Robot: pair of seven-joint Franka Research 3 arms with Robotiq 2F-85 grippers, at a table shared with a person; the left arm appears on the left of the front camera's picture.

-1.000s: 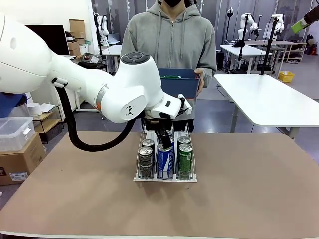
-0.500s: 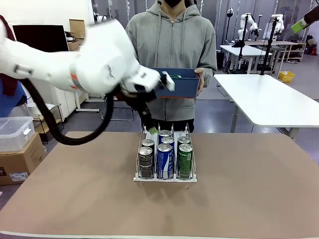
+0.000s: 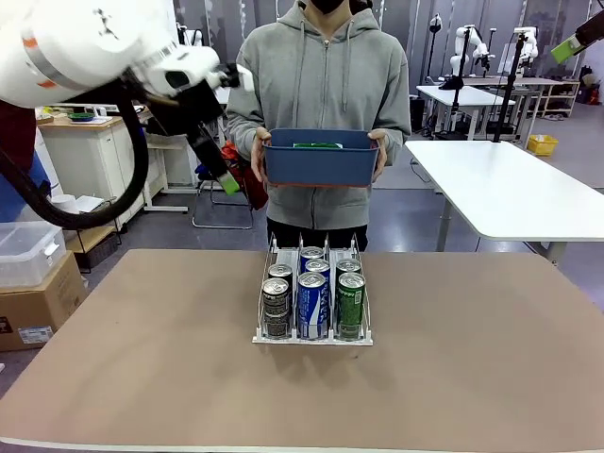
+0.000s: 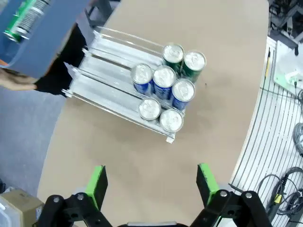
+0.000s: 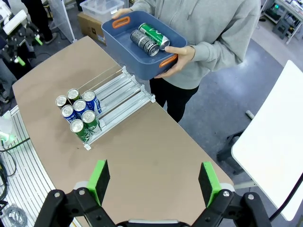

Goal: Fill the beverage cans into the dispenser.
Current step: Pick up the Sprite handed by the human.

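The task is judged to be well under way but not finished. The dispenser is set in the middle of the counter, and seven beverage cans are counted in it. All are upright and packed toward the end nearest the robot. Two dark cans are in the lane on the robot's left, three blue-and-white cans in the middle lane, and two green-and-white cans in the right lane. Behind them the far stretch of each lane is seen to be bare, so room is left for more.

Two cans are not yet loaded. They are seen lying on their sides in the blue tub, which is held at chest height, gripped at both ends, by the person at the far side of the counter. One is a dark can and the other a green-and-white can, and they are laid side by side.

The left hand is released, its fingers spread wide with nothing between them. It is raised well above the counter, to the robot's left of the tub, and the dispenser is looked down on from it. The right hand is likewise released and empty, held high and well apart from both tub and dispenser.

What is left, by this reckoning, is for the two cans in the tub to be picked out and stood in the lanes. By colour, the dark one would be expected in the left lane and the green one in the right.
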